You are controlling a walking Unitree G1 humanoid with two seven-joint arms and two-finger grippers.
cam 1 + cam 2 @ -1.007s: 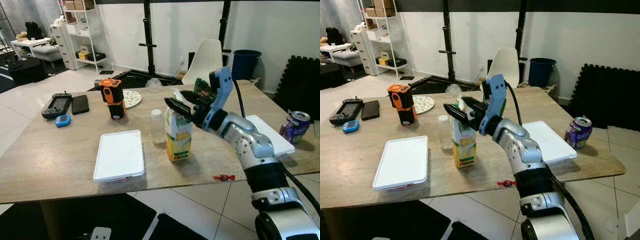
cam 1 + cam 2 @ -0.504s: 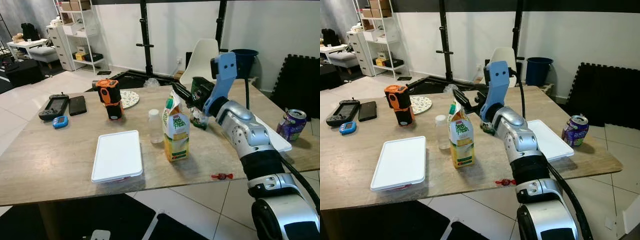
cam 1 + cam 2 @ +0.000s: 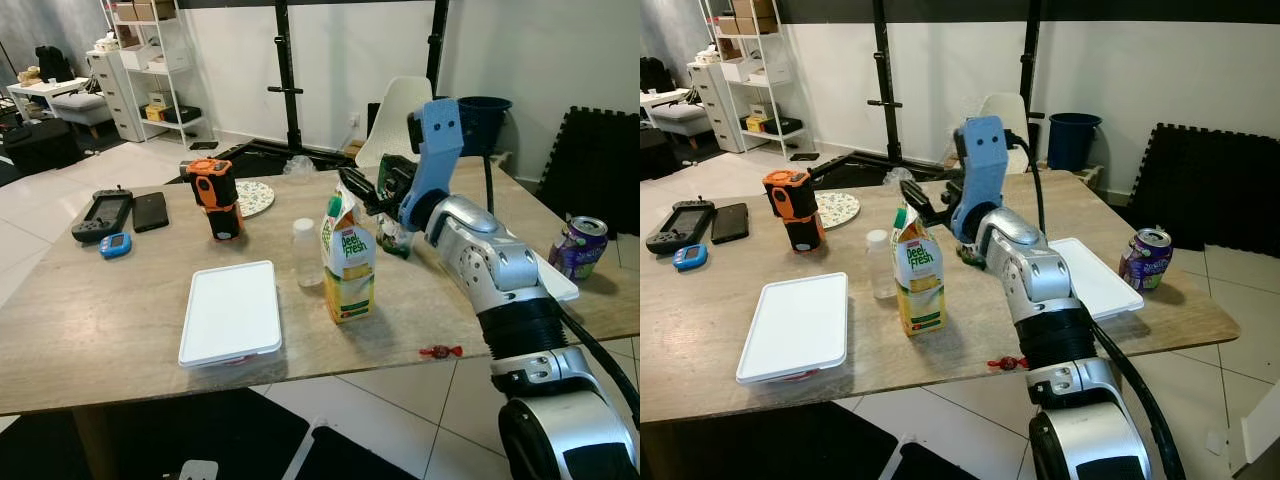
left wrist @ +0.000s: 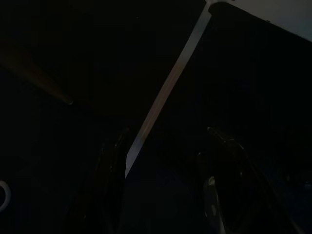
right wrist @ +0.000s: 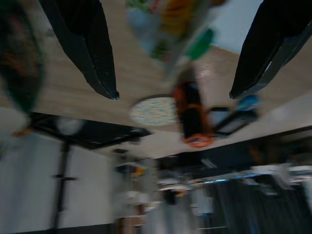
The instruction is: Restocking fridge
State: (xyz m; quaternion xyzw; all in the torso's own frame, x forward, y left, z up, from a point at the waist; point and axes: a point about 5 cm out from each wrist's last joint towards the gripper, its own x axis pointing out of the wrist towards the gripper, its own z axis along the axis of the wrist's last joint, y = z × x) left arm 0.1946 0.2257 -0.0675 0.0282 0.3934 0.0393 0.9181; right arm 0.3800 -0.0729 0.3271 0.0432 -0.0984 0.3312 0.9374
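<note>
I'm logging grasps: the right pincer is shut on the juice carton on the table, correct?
Not quite. The right pincer is open, hovering just behind the top of the juice carton, which stands free on the table. The right wrist view shows its fingers spread apart.

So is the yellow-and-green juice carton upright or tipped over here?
Upright. The yellow-and-green juice carton stands on its base on the wooden table, gabled top up. The right gripper is above and behind it, fingers open.

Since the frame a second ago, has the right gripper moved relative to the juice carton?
Yes. The right gripper, open, had its fingers around the juice carton's top; now it sits behind the carton, toward the table's far side.
</note>
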